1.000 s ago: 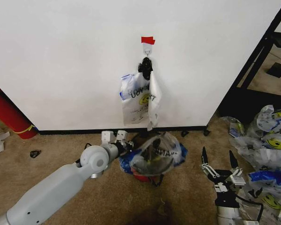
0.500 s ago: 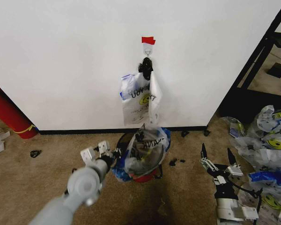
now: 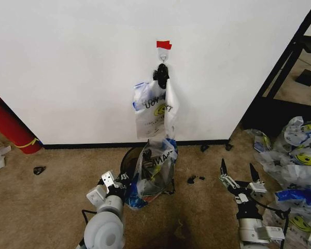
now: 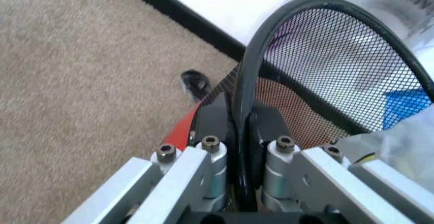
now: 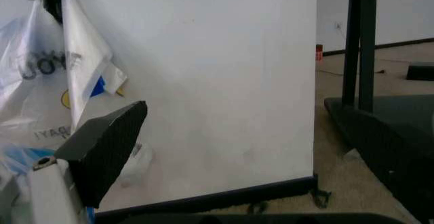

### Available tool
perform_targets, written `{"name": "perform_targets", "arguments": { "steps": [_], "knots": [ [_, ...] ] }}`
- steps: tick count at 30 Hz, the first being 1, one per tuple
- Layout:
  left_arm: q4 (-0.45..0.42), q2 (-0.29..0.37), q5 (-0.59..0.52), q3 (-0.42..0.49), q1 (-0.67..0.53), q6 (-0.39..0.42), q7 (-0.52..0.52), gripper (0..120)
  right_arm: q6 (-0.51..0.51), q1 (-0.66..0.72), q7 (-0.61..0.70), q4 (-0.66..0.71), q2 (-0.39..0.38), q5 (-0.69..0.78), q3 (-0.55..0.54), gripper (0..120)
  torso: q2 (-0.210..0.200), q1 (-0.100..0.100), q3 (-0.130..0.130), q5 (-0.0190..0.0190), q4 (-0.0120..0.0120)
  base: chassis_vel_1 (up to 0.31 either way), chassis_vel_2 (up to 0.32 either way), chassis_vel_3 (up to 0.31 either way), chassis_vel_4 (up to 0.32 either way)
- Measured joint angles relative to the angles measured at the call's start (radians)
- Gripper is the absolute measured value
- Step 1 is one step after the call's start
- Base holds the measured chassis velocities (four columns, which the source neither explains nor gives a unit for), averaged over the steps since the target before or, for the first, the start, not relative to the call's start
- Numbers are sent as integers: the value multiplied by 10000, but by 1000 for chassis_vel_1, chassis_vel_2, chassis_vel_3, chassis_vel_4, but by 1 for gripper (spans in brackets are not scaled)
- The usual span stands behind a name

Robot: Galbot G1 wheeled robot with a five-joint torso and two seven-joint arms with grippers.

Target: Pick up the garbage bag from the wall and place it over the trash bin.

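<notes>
Black mesh shows in the upper right of the left wrist view: the left gripper [image 4: 243, 132] has its jaws pressed onto the round rim of the trash bin [image 4: 318, 71], one finger on each side of the rim wire, with a sliver of the bin's red base beside them. In the head view that left gripper [image 3: 115, 182] sits low on the tan carpet [image 3: 46, 197], at the bin's left edge.

The right gripper [image 3: 239, 179] hovers over the carpet well to the right of the bin, jaws spread wide, holding nothing. Beyond it, at the right edge, lies a heap of similar bags [image 3: 299, 166].

A garbage bag [image 3: 156, 166] is draped over the trash bin [image 3: 128, 158]. It is thin, crinkled, translucent whitish plastic with blue patches and black lettering. It covers the bin's right part and bunches upward to a peak, while the left arc of the rim and the mesh wall behind it stay bare.

Farther back, on the white wall [image 3: 72, 67], another bag [image 3: 155, 111] hangs from a small clear hook [image 3: 164, 54] under a strip of red tape [image 3: 164, 44]. It shows a yellow smiley face and black letters, its handles knotted dark at the top. A red cylinder [image 3: 8, 124] leans at the far left by the black baseboard [image 3: 83, 146].
</notes>
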Motion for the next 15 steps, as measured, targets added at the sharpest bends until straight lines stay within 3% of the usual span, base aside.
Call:
{"name": "perform_targets", "arguments": {
  "steps": [7, 15],
  "knots": [
    [303, -200, -141, 78, -84, 203, -145, 4, 1, -79, -3, 54, 12, -104, -70, 100, 0, 0, 0, 0, 0, 0, 0, 0, 0],
    [166, -134, -371, 82, -103, 495, -132, 30, -196, -70, 7, 202, -8, -177, -117, 100, 0, 0, 0, -1, -1, 0, 0, 0, 0]
  ]
}}
